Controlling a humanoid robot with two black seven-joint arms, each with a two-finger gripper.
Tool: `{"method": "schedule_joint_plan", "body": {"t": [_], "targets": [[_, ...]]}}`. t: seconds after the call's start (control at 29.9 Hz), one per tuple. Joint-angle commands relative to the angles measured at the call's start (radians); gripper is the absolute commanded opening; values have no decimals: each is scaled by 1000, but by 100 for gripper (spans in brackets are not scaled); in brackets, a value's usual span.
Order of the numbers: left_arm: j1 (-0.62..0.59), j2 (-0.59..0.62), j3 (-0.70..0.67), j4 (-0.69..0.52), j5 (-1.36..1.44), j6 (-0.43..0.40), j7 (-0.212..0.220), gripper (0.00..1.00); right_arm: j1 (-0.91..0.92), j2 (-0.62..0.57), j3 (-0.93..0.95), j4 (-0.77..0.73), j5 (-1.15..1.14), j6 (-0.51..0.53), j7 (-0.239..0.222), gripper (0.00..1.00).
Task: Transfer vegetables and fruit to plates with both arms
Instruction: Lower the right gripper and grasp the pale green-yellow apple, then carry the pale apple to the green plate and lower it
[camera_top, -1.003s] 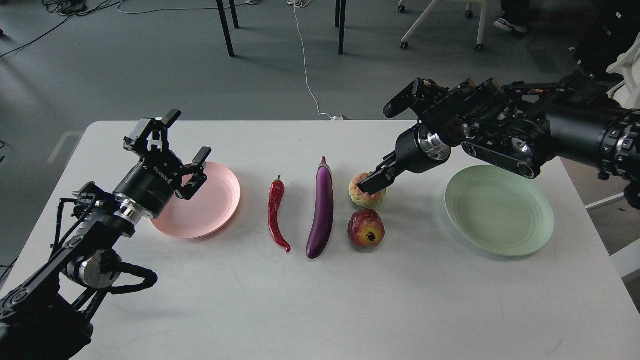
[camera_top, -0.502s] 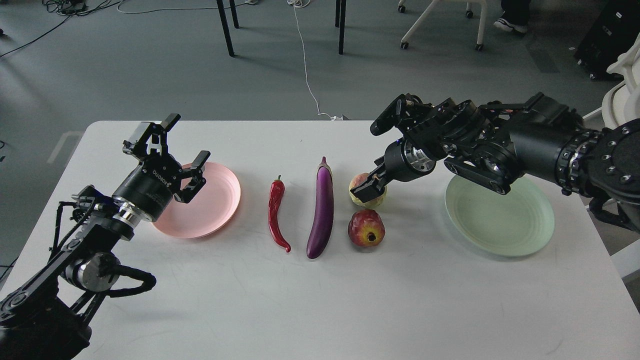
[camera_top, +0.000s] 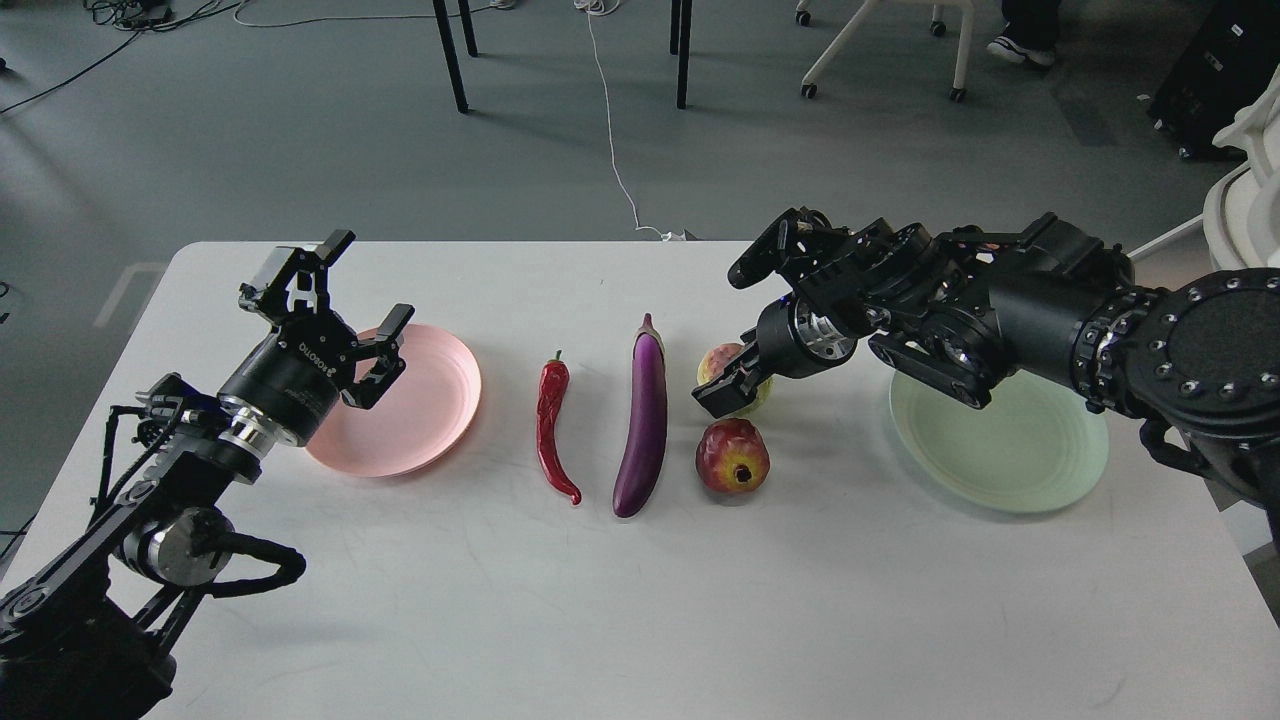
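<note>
A red chili pepper (camera_top: 552, 420), a purple eggplant (camera_top: 645, 410), a yellow-green fruit (camera_top: 714, 361) and a dark red fruit (camera_top: 733, 457) lie mid-table. The pink plate (camera_top: 430, 400) is on the left and the mint green plate (camera_top: 1000, 460) on the right; both hold nothing. My left gripper (camera_top: 365, 285) is open and empty above the pink plate's left rim. My right gripper (camera_top: 725, 385) is down at the yellow-green fruit and covers most of it. Its dark fingers cannot be told apart.
The white table (camera_top: 640, 600) has its far edge just behind both arms. Chair legs (camera_top: 450, 55) and a white cable (camera_top: 612, 130) are on the grey floor beyond it. My right arm (camera_top: 1000, 310) reaches over the green plate's far rim.
My right gripper has moved left and down onto the yellow-green fruit, with the arm reaching further in. The left gripper has drifted slightly left. No fruit or vegetable has moved.
</note>
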Motion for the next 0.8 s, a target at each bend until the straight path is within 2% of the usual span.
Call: {"method": "schedule_joint_plan", "body": {"t": [0.0,0.1,0.2,0.27,0.37,0.5,0.64,0.77], "targets": [[0,-5,0,0,2,0,0,99,-4,2,-1,-3,0,-8,0,99],[0,-3,2,0,2,0,0,99,-6,2,-1,-3,0,-8,0,97],[0,0,0,0,2,0,0,99,-6,2,-3,-2,0,-8,0,90],[0,0,0,0,0,0,0,99,-7,1,-12,-2,0,-7,0,80],[0,0,0,0,2,0,0,99,-4,2,-41,-2,0,-7,0,58],[0,0,0,0,2,2,0,99,5,-7,-46,3,3,-1,0,39],[0,0,-5,0,2,2,0,99,34,-42,-44,21,6,-2,0,37],[0,1,-6,-2,0,0,0,99,128,-151,-35,119,8,-4,0,37]]}}
